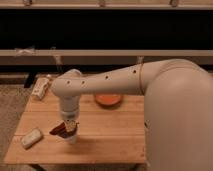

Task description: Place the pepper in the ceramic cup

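Note:
My gripper (68, 127) hangs from the white arm over the front left of the wooden table (115, 130). It is right above the small white ceramic cup (71, 138), of which only the lower part shows below the gripper. The dark red-brown pepper (58, 129) sticks out to the left at the gripper's tip, just over the cup's rim. The cup's inside is hidden by the gripper.
An orange bowl (108, 99) stands at the back middle of the table. A pale flat object (31, 137) lies at the front left. A white packet (41, 87) lies at the back left corner. My arm's large white body fills the right side.

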Robot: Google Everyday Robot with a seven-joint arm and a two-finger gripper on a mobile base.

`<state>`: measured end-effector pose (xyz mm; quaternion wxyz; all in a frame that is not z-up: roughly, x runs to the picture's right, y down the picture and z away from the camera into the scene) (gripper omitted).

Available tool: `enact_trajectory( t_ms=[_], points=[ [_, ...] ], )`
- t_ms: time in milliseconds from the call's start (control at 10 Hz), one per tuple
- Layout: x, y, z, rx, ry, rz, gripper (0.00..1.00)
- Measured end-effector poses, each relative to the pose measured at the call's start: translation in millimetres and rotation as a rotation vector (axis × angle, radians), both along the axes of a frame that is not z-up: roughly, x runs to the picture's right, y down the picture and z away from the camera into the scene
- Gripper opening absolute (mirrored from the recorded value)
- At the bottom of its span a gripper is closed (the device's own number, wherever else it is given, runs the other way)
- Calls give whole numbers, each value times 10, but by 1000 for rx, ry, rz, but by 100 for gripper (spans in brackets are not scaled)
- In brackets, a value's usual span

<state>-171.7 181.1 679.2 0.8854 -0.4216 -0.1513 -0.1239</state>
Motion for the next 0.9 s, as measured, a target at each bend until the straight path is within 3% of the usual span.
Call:
enact_trajectory(
  t_ms=[900],
  points=[
    [197,-409,-41,52,-2,67,3]
  ],
)
